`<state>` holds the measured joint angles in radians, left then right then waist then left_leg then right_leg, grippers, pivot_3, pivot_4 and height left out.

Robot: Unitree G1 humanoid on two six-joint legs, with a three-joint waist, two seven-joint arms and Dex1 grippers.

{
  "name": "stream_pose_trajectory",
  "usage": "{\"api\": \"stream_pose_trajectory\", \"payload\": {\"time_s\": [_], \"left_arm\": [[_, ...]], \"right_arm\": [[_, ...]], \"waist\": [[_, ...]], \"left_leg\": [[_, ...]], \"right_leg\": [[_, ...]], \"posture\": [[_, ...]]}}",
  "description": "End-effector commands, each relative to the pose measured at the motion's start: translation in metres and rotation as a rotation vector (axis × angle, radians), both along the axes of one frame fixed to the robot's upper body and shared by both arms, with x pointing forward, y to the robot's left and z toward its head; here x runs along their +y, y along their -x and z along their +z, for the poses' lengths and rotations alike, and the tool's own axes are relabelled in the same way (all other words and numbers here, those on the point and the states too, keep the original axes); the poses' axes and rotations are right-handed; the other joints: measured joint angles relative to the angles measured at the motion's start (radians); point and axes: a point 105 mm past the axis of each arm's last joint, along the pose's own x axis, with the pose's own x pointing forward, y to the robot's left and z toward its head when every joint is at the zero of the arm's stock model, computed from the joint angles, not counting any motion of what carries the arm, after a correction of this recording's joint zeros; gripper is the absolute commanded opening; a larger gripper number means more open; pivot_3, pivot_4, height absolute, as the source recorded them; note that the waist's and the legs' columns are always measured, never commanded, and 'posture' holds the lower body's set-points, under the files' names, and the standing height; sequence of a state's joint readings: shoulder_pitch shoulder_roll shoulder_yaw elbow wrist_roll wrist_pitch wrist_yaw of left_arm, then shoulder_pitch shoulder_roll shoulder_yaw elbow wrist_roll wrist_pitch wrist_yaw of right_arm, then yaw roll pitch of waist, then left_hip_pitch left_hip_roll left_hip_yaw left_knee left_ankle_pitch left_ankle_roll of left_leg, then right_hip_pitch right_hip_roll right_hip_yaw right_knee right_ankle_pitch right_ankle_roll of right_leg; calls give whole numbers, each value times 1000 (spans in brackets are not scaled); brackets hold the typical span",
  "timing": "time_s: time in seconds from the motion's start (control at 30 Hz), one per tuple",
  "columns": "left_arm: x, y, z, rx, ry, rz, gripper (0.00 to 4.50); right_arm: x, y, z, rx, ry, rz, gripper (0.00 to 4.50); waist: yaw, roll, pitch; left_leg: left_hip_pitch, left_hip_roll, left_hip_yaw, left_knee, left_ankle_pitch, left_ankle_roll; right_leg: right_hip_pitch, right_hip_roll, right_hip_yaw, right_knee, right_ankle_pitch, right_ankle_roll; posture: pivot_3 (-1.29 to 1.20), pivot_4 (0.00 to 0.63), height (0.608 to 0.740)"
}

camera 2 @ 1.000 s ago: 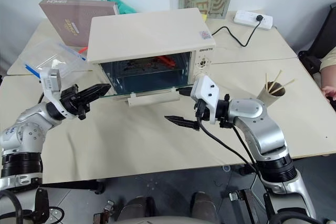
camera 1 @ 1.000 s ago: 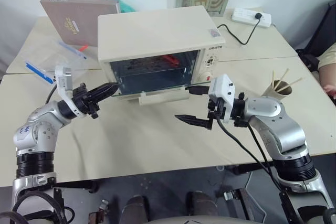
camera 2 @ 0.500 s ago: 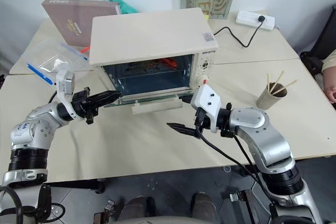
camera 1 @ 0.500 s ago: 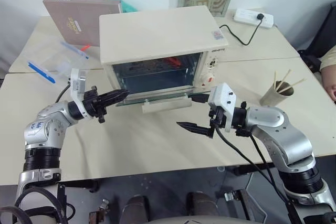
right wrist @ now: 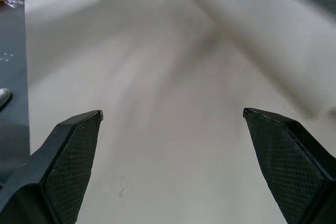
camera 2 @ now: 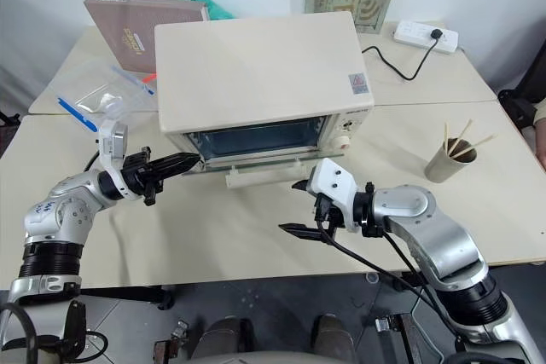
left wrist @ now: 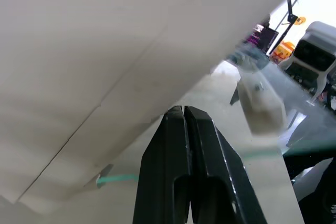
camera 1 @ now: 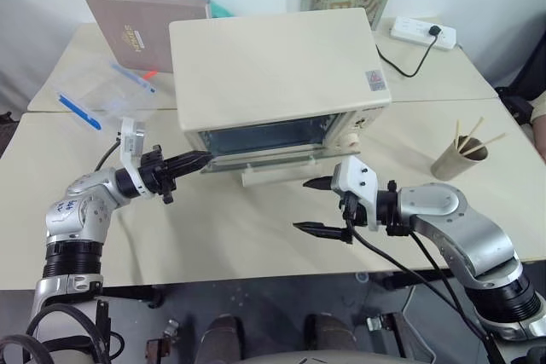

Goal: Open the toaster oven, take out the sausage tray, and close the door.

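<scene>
Behind toaster oven (camera 1: 273, 74): brown box (camera 1: 141, 27), power strip (camera 1: 422, 33).

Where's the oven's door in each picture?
Left eye view: door in the middle, folded out under the toaster oven.
Right eye view: middle again, same spot.
Left wrist view: its glass lies past the shut left gripper.
Right wrist view: probably the blurred cream handle.
Shared landmark: that long cream handle.

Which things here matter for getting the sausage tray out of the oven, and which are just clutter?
Job:
toaster oven
door, open, with bar handle
left claw, shut, at the door's left edge
right claw, open

Clutter:
brown box
clear plastic bag
cup of sticks
power strip
</scene>
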<state>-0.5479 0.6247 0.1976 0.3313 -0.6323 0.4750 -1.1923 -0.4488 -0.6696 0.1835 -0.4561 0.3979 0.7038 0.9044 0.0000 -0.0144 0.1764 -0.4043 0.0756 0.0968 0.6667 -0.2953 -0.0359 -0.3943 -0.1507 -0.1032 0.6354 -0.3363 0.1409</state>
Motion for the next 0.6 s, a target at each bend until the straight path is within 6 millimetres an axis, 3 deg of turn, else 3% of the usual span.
{"api": "stream_pose_trajectory", "payload": {"time_s": [0.03,0.37,0.6], "left_arm": [[0,-2,8,-38,8,6,59],[-11,-14,9,-64,23,0,59],[-15,-16,8,-54,13,-34,59]], "right_arm": [[0,-3,15,-49,-35,2,4500],[-6,1,21,-35,-59,-1,4500],[-30,26,20,45,-5,-22,4500]], "waist": [[2,0,0],[8,0,0],[21,0,0]], "left_leg": [[0,0,0,0,0,0],[0,0,0,1,0,0],[0,0,0,0,0,0]], "right_leg": [[0,0,0,0,0,0],[0,0,0,0,0,0],[0,0,0,-1,0,0]], "posture": [[0,150,740],[0,150,740],[0,150,740]]}}
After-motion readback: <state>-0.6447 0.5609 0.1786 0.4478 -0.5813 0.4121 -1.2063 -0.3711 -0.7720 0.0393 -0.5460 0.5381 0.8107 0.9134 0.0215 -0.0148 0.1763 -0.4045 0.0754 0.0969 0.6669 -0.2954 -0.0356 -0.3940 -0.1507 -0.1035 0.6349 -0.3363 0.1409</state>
